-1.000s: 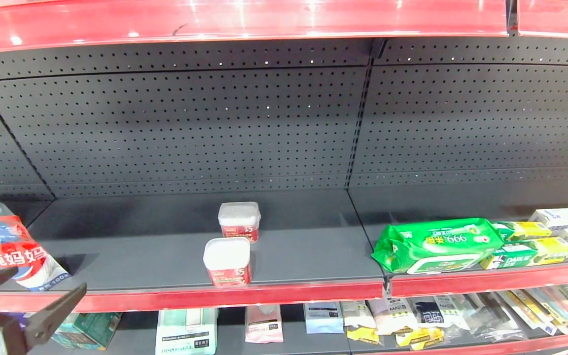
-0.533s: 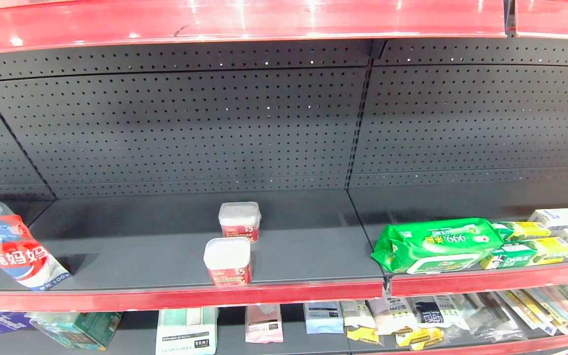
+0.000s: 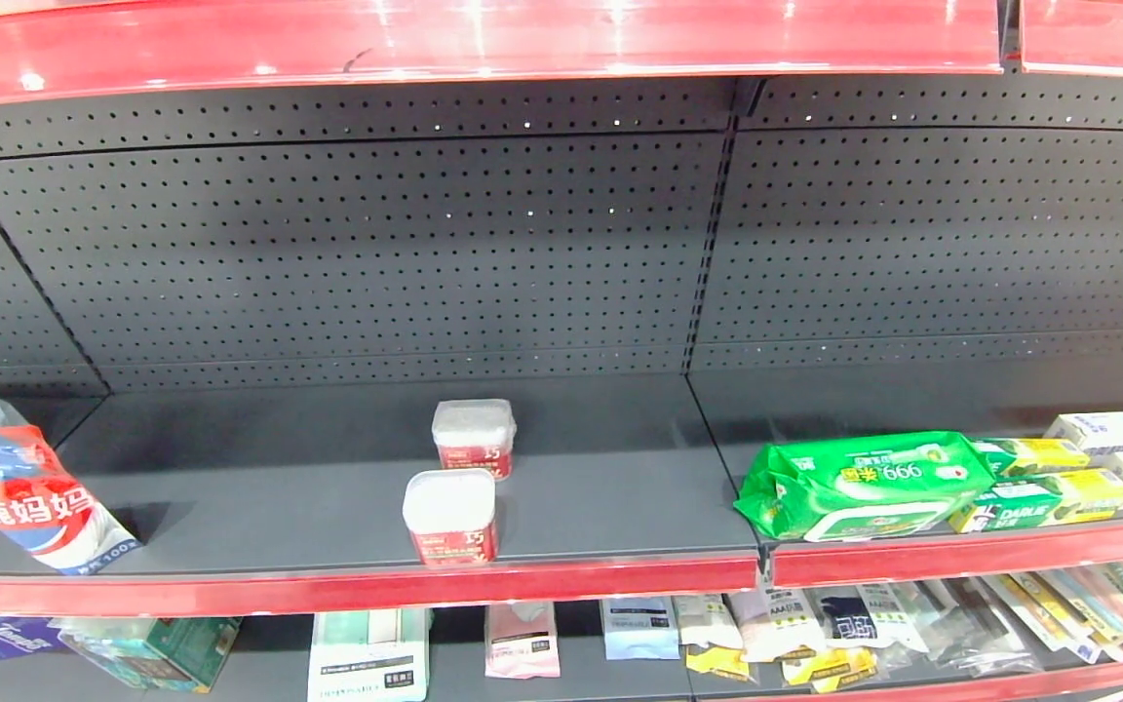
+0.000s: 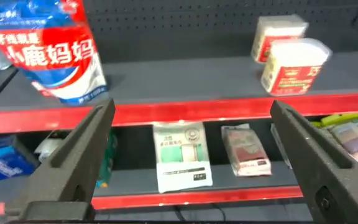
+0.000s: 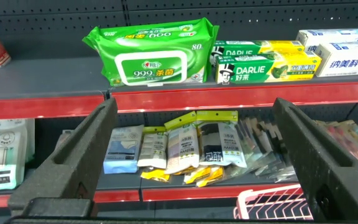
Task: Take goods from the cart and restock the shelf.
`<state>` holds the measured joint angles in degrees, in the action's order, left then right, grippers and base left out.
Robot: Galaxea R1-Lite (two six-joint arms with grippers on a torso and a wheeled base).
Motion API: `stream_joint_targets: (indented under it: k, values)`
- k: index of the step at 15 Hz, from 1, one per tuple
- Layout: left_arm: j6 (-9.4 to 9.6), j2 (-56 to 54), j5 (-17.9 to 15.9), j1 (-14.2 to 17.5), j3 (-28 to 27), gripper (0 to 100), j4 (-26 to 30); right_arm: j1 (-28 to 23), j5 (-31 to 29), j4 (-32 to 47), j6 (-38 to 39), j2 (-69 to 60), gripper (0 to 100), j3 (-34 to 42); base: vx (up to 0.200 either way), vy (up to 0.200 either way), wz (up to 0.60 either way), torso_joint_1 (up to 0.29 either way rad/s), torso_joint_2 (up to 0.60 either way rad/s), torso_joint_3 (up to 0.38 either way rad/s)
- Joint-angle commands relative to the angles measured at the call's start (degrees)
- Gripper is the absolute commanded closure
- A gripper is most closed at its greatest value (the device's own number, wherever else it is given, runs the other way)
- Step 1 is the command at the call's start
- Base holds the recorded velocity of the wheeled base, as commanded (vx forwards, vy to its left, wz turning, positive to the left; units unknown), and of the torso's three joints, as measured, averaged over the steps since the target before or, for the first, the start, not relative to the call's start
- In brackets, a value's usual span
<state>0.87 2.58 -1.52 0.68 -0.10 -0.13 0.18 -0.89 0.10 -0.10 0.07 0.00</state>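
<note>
Two red tubs with white lids stand one behind the other mid-shelf, the front tub near the red edge and the rear tub just behind it. In the left wrist view my left gripper is open and empty, level with the shelf's red front edge. The front tub sits up and to one side of it. My right gripper is also open and empty. It faces the red edge below a green wipes pack.
A blue, red and white bag leans at the shelf's left end. The green wipes pack and toothpaste boxes fill the right section. Hanging packets crowd the lower shelf. A pink basket corner shows beneath the right gripper.
My left gripper stood at the head view's lower left corner a second ago and has dropped below that view's edge. The goods on the shelf have not moved.
</note>
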Motion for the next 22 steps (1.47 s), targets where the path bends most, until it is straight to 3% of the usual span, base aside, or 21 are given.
stream_joint_targets:
  k: [1, 6, 8, 11, 12, 13, 14, 15, 17, 19, 21, 22]
  values:
    - [0.1, -2.6, 0.6, -0.5, 0.0, 0, -0.1, 0.0, 0.0, 0.0, 0.0, 0.0, 0, 0.0, 0.0, 0.0, 0.0, 0.0, 0.0, 0.0]
    - [0.01, -2.6, 1.1, -0.5, 0.0, 0, -0.1, 0.0, 0.0, 0.0, 0.0, 0.0, 0, 0.0, 0.0, 0.0, 0.0, 0.0, 0.0, 0.0]
    - [3.0, -2.6, 0.8, -0.5, 0.0, 0, -0.5, 0.0, 0.0, 0.0, 0.0, 0.0, 0, 0.0, 0.0, 0.0, 0.0, 0.0, 0.0, 0.0]
    - [3.44, -2.6, 0.0, -0.5, -1.1, 0, -1.1, 0.0, 0.0, 0.0, 0.0, 0.0, 0, 0.0, 0.0, 0.0, 0.0, 0.0, 0.0, 0.0]
    - [1.51, 7.7, -1.1, -2.3, -10.4, 0, -2.9, 0.0, 0.0, 0.0, 0.0, 0.0, 0, 0.0, 0.0, 0.0, 0.0, 0.0, 0.0, 0.0]
    - [-5.96, 21.7, -1.5, -5.2, -21.8, 0, -5.7, 0.0, 0.0, 0.0, 0.0, 0.0, 0, 0.0, 0.0, 0.0, 0.0, 0.0, 0.0, 0.0]
    - [-9.48, 27.6, -1.8, -5.9, -29.5, 0, -6.9, 0.0, 0.0, 0.0, 0.0, 0.0, 0, 0.0, 0.0, 0.0, 0.0, 0.0, 0.0, 0.0]
    - [-10.01, 32.1, -1.4, -5.8, -32.8, 0, -6.2, 0.0, 0.0, 0.0, 0.0, 0.0, 0, 0.0, 0.0, 0.0, 0.0, 0.0, 0.0, 0.0]
    - [-9.3, 43.7, 1.8, -2.9, -30.1, 0, -3.3, 0.0, 0.0, 0.0, 0.0, 0.0, 0, 0.0, 0.0, 0.0, 0.0, 0.0, 0.0, 0.0]
    - [-5.0, 54.5, 2.1, -3.5, -27.7, 0, -2.9, 0.0, 0.0, 0.0, 0.0, 0.0, 0, 0.0, 0.0, 0.0, 0.0, 0.0, 0.0, 0.0]
    - [-3.06, 68.7, 2.1, -3.5, -29.8, 0, -3.2, 0.0, 0.0, 0.0, 0.0, 0.0, 0, 0.0, 0.0, 0.0, 0.0, 0.0, 0.0, 0.0]
    - [-2.8, 69.4, 2.1, -3.5, -30.0, 0, -3.3, 0.0, 0.0, 0.0, 0.0, 0.0, 0, 0.0, 0.0, 0.0, 0.0, 0.0, 0.0, 0.0]
